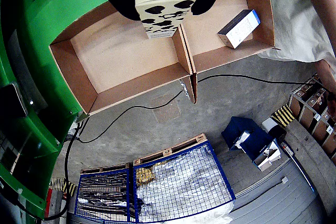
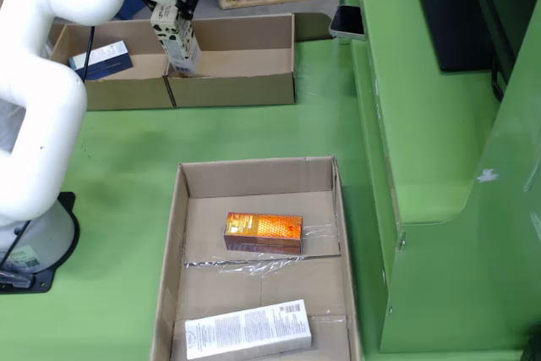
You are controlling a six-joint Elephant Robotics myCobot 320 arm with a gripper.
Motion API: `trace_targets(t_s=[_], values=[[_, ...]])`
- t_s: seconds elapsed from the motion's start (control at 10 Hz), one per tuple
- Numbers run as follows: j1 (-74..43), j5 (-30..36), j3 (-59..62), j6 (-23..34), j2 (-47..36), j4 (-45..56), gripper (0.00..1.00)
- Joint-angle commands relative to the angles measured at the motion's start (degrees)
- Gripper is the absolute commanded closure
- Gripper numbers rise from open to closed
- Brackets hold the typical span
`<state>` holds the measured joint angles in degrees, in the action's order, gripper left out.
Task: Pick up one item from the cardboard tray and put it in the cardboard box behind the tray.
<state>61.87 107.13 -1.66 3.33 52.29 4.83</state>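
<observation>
Over the far cardboard box point(image 2: 232, 90), right above its divider point(image 2: 169, 90), hung upright in the gripper point(image 2: 176, 27): a cream carton point(image 2: 180, 44) with black hearts and small drawings. Was clamped on two opposite sides by the black fingers point(image 1: 131, 6), seen from the wrist view with the gripper point(image 1: 167, 4) closed on the carton point(image 1: 163, 22). Sat with its lower end close over the divider point(image 1: 184, 51); could not tell whether it touched the top edge or cleared it.

Split the box point(image 1: 139, 82) into two compartments. Showed bare cardboard floor in the right one of the still view, open from divider to end wall. Held a blue-and-white pack point(image 2: 103, 58) in the left one, lying flat, well apart from the carton and near the far wall; lay on the right in the wrist view point(image 1: 239, 27), against that wall.

Reached in from the left of the still view as a thick white arm point(image 2: 42, 82), bending over the box's left end. Left a broad strip of green table point(image 2: 211, 133) free between box and the near cardboard tray point(image 2: 254, 177).

Kept in the tray an orange pack point(image 2: 263, 232) near the middle and a long white pack point(image 2: 248, 330) at the near edge, apart from each other, with crumpled clear film point(image 2: 254, 266) between them. Stood walled on the right by a raised green ledge point(image 2: 423, 200), just beside the tray's right rim.
</observation>
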Motion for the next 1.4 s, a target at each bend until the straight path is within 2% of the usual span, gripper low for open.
trace_targets(t_s=[0.0, 0.9, 1.3], values=[[0.75, 3.03, 1.66, -0.44, -1.50, -0.65, 1.00], [0.75, 3.03, 1.66, -0.44, -1.50, -0.65, 1.00], [0.75, 3.03, 1.66, -0.44, -1.50, -0.65, 0.60]])
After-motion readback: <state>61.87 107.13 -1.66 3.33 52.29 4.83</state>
